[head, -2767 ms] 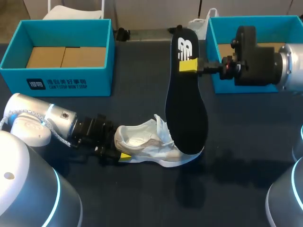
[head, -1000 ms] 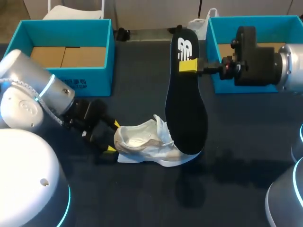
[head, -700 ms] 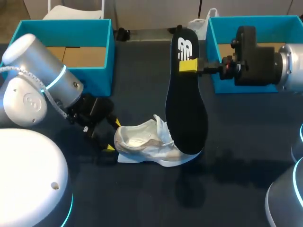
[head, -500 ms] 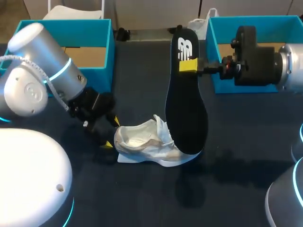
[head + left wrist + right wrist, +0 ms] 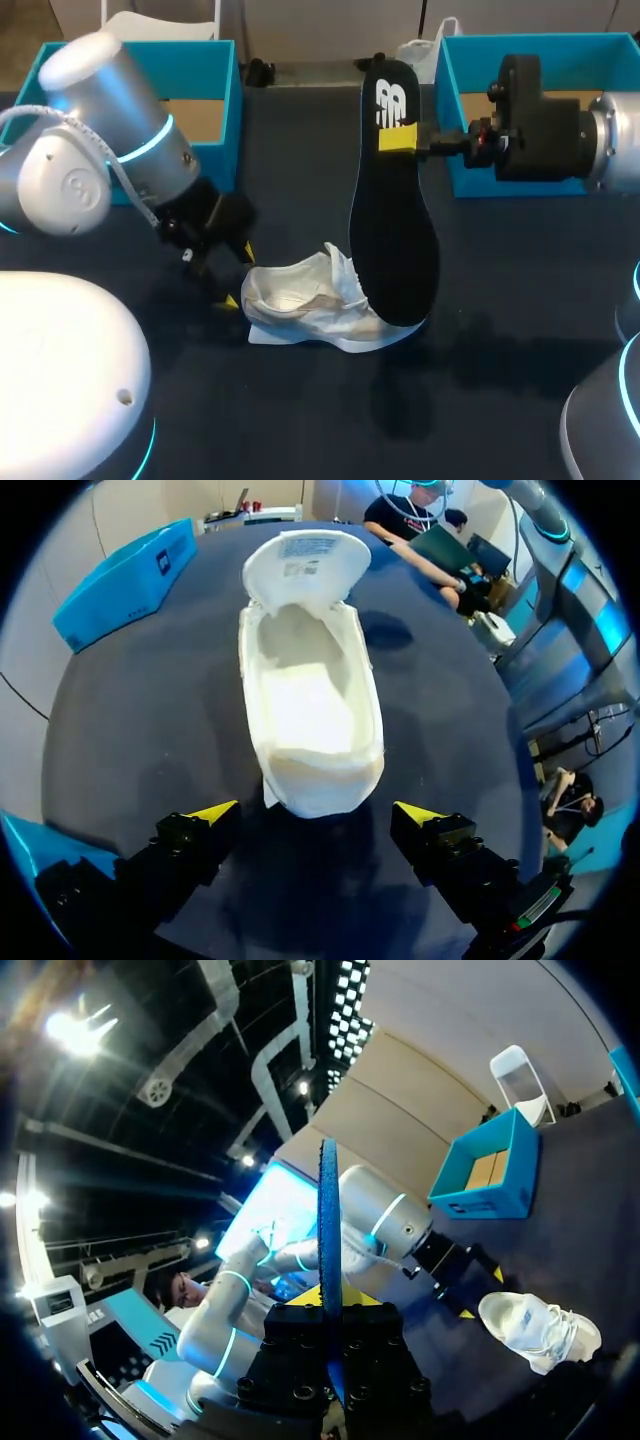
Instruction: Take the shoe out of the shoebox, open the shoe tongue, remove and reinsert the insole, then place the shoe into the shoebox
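left gripper wide open just behind heel of shoe on worktop; right gripper clamps insole upright over shoe's front.

Left arm: angling steeply downward, its elbow sitting raised high.
Left jaws: standing wide apart, gripping nothing.
Right arm: lying level, pointing toward my left.
Right jaws: pinching the insole.

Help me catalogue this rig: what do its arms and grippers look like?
The left arm and right arm are rounded silver-grey tubes with glowing cyan joint rings; a grey cable runs along the left. The left gripper and right gripper are blocky black with yellow tips.
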`<state>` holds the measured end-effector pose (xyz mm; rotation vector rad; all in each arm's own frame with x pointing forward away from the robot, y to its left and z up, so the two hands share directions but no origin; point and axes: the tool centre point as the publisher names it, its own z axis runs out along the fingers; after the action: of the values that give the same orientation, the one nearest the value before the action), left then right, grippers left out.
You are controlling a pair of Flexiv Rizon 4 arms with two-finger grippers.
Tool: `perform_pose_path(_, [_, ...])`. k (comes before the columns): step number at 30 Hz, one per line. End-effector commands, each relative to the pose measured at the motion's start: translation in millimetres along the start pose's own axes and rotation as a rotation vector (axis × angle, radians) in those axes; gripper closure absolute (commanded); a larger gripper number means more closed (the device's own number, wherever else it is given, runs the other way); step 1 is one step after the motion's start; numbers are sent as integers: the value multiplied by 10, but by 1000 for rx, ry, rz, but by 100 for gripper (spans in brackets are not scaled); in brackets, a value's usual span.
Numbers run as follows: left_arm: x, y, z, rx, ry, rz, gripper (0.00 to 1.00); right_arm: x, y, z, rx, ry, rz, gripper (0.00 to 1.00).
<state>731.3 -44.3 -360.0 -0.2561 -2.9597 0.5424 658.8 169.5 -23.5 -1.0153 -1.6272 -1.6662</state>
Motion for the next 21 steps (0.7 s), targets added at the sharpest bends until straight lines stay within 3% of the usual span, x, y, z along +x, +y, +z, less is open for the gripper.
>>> perform_pose_path(1, [62,-116,-86,-127,7,-8,0,0,-8,16,-1,-3,1,100])
perform_pose_path(21, [83,-401,-80,-297,61,-87,0,0,-8,16,-1,-3,1,100])
